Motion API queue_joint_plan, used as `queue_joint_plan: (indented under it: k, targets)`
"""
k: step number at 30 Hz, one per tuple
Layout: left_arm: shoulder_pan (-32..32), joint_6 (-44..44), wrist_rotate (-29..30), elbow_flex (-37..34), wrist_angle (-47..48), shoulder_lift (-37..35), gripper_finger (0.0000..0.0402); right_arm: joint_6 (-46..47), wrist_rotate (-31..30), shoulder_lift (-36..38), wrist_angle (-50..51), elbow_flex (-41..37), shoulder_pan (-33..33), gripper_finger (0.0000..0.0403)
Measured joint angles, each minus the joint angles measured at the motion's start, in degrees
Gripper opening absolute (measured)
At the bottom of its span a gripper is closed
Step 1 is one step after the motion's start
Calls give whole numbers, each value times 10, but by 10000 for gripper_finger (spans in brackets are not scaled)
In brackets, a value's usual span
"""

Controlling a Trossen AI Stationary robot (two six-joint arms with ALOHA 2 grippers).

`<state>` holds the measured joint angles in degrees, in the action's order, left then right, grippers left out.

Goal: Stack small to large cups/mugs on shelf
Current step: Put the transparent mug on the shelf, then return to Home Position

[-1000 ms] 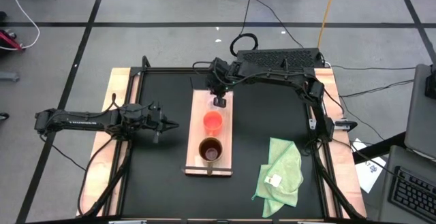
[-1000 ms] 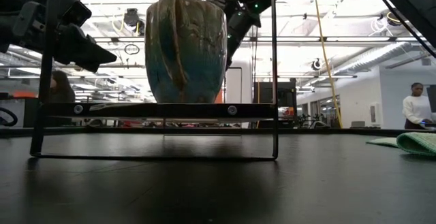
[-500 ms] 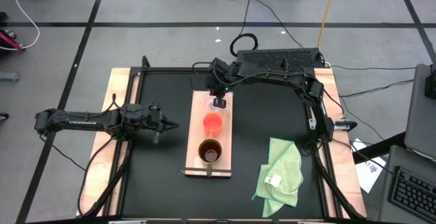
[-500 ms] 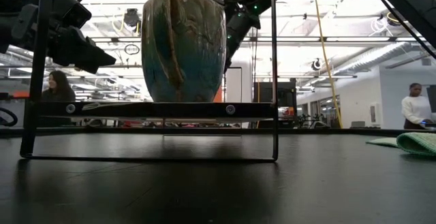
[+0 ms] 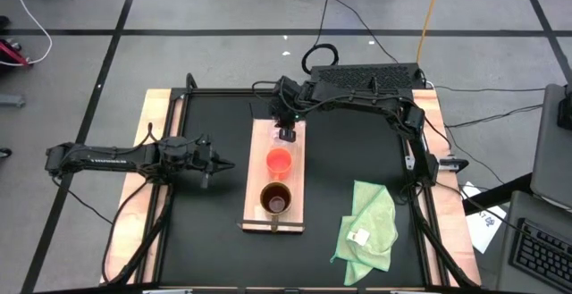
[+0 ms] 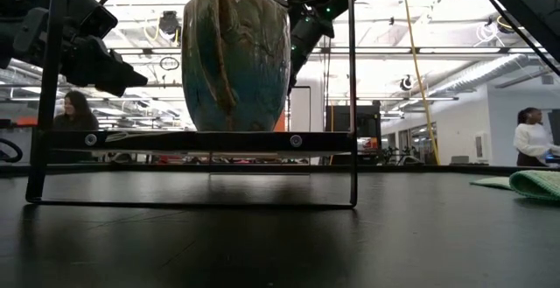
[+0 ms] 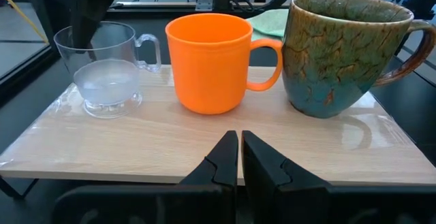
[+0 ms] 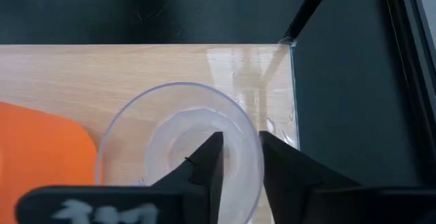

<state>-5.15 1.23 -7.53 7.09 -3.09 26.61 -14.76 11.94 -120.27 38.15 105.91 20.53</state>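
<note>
The shelf (image 5: pixel 259 164) is a light-wood board on thin black legs, standing mid-table. Three cups stand on it in a row: the clear glass cup (image 5: pixel 288 136) at the far end, the orange mug (image 5: pixel 279 160) in the middle, the brown mug (image 5: pixel 275 198) nearest. My right gripper (image 5: pixel 286 126) hangs over the glass cup (image 8: pixel 177 122), shut on its wall. My left gripper (image 5: pixel 223 163) is shut and holds nothing. It hovers left of the shelf, facing the glass cup (image 7: pixel 109 67), orange mug (image 7: pixel 208 60) and brown mug (image 7: pixel 340 54). My right gripper (image 8: pixel 240 149) holds the glass cup by its rim (image 8: pixel 253 139), on the side toward the shelf's far end. One finger (image 8: pixel 208 159) is inside the cup and one outside. The fingers come from above, pointing down. The cup stands upright with its base on the shelf (image 8: pixel 102 67).
A light green cloth (image 5: pixel 368 227) lies crumpled on the table's right near part. The black tabletop (image 5: pixel 206 214) lies bare on both sides of the shelf. Wooden rails run along the table's sides. In the low view, people (image 6: pixel 529 135) stand in the room beyond.
The shelf's near end has slid slightly toward the table's left, carrying the brown mug with it and turning it a little. That shift came early in the second, and the shelf has been still since. Both grippers have stayed where they were.
</note>
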Motion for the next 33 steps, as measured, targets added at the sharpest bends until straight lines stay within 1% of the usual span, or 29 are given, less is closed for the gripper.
queue_joint_plan:
  k: [10,18,25,33]
  targets:
    - [0,0,0,0,-5,0,21,-2,9,26,13,-4,-1,111]
    - [0,0,0,0,-20,0,21,-4,0,45,-6,-1,-1,112]
    - [0,-32,0,0,-41,0,21,-13,1,46,-2,-1,0,112]
    - [0,-26,0,0,-44,0,21,-12,3,46,-4,-1,0,112]
